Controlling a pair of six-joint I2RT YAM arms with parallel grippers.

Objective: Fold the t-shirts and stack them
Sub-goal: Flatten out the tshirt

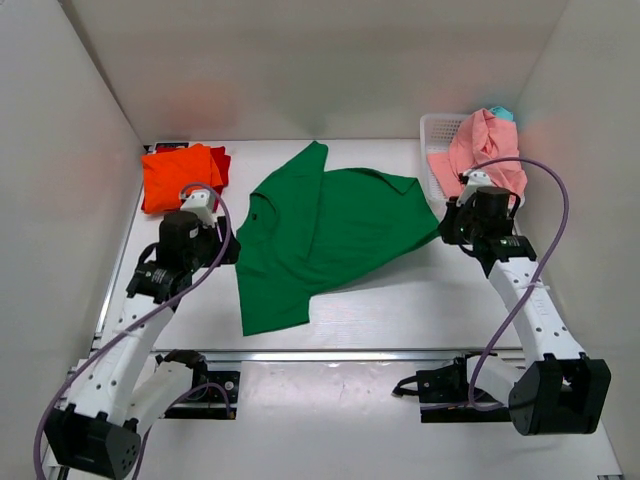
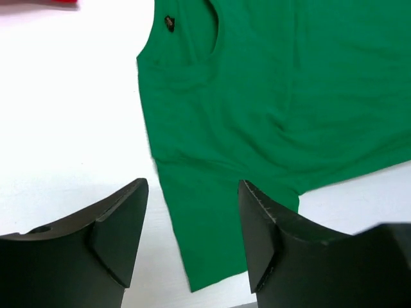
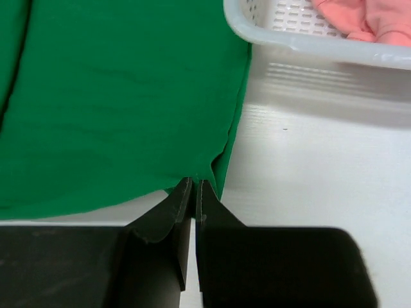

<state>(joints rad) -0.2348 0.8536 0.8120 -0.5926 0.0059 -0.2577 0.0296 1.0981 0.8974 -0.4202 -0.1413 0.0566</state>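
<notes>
While the dark green t-shirt (image 1: pixel 320 235) is lying spread and slightly rumpled on the white table (image 1: pixel 400 300), the right gripper (image 3: pixel 194 186) is sitting at the shirt's right-hand corner. Its fingers are pressing almost together, pinching the very edge of the green cloth there. The left gripper (image 2: pixel 192 212) is hovering over the shirt's left edge with its fingers standing wide apart and gripping nothing; green cloth is showing in the gap below them. Off the green shirt's far left, the folded orange t-shirt (image 1: pixel 178 175) is resting near it but apart. The red t-shirt (image 1: pixel 222 165) is peeking out along the orange one's side nearer the green shirt. Just beside the green shirt's far right corner, the white lattice basket (image 3: pixel 270 35) is holding the salmon pink t-shirt (image 1: pixel 480 150), which is bunching up and spilling over the rim.
</notes>
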